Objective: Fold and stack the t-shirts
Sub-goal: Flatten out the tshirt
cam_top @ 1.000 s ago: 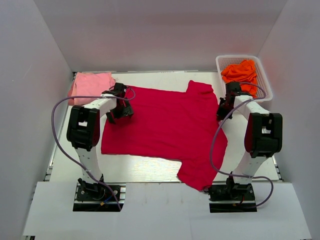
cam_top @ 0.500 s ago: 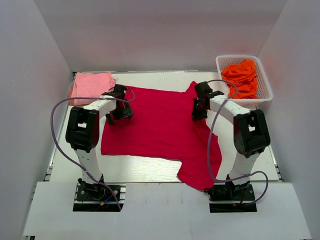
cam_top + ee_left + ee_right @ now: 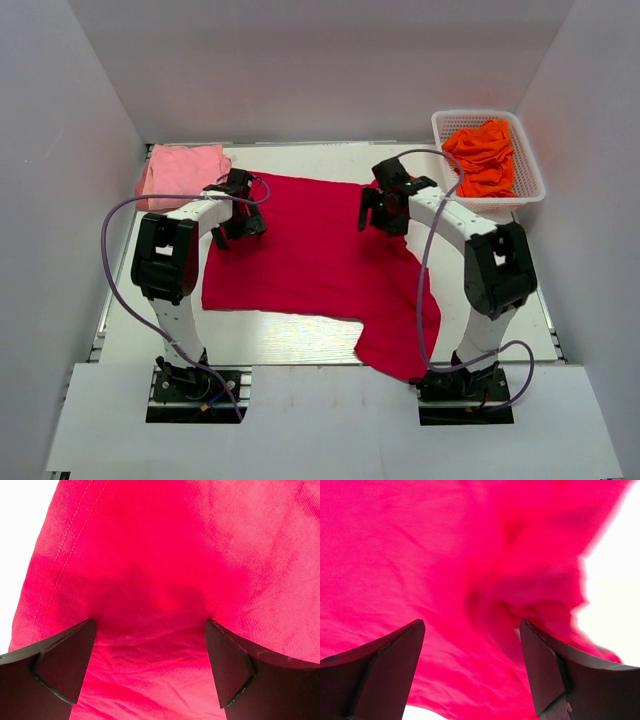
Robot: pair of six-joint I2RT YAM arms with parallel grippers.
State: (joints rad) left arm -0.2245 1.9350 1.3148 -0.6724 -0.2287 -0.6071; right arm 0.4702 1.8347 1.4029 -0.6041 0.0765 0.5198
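T-shirts: one crimson (image 3: pixel 300 262), one pink (image 3: pixel 181 168)

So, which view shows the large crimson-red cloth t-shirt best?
The top external view: almost the whole crimson-red cloth t-shirt lies spread on the white table. Both wrist views show only close patches of its cloth between their own fingers.

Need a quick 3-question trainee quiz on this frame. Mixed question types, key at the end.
1. True or false: the orange shirts are in the basket.
2. The left end effector and right end effector are both over: A) the red shirt; B) bare table; C) a towel.
3. Fill in: the pink shirt lies at the table's far ___ corner.
Key: 1 true; 2 A; 3 left.
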